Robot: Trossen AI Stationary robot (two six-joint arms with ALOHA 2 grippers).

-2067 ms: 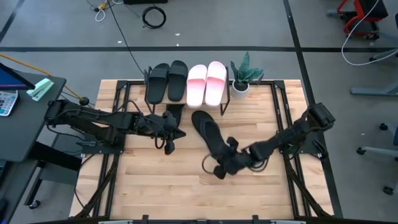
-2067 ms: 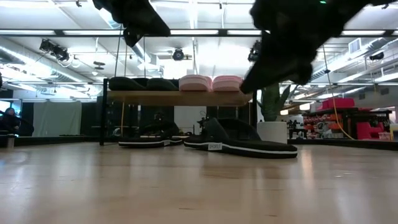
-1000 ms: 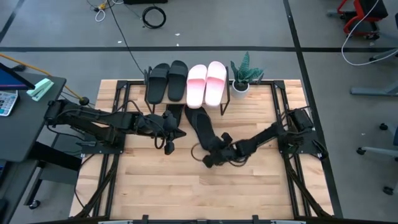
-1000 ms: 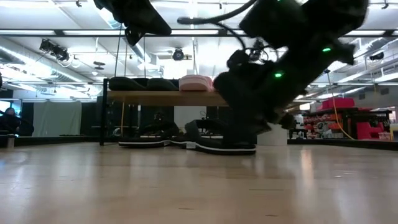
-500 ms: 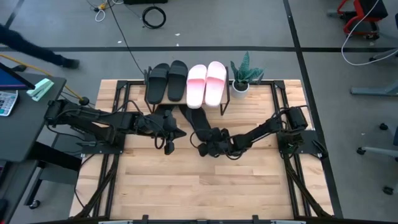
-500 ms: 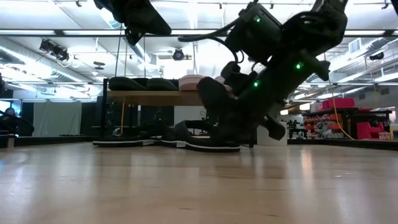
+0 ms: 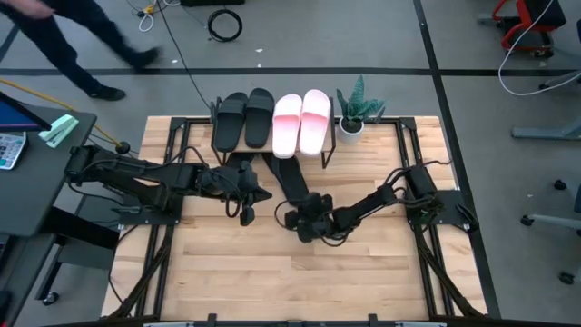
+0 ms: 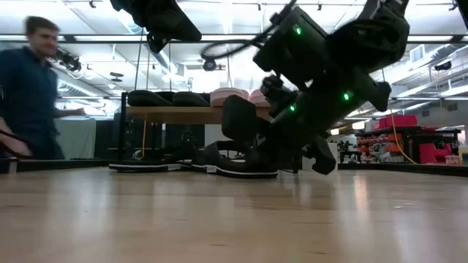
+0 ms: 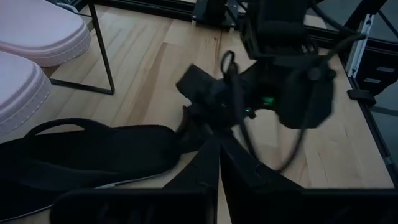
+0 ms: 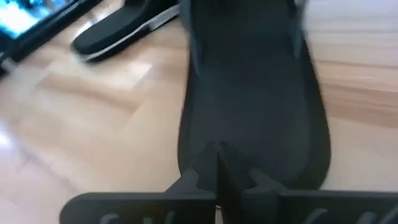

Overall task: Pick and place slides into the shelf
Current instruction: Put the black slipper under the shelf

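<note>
Wooden slatted table carries the low wood-topped, black-legged shelf, its top full. Flat thin black slide lies before it, heel pressed under the right end effector's closed, empty fingers; it looks light and floppy, so a fingertip push suits. Left end effector, apparently closed and empty, hovers beside.

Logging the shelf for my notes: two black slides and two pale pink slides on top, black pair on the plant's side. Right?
Not quite. In the high view the pale pink slides sit on the potted plant's side of the shelf; the black slides are at the far end from it. Two of each on top is correct.
</note>
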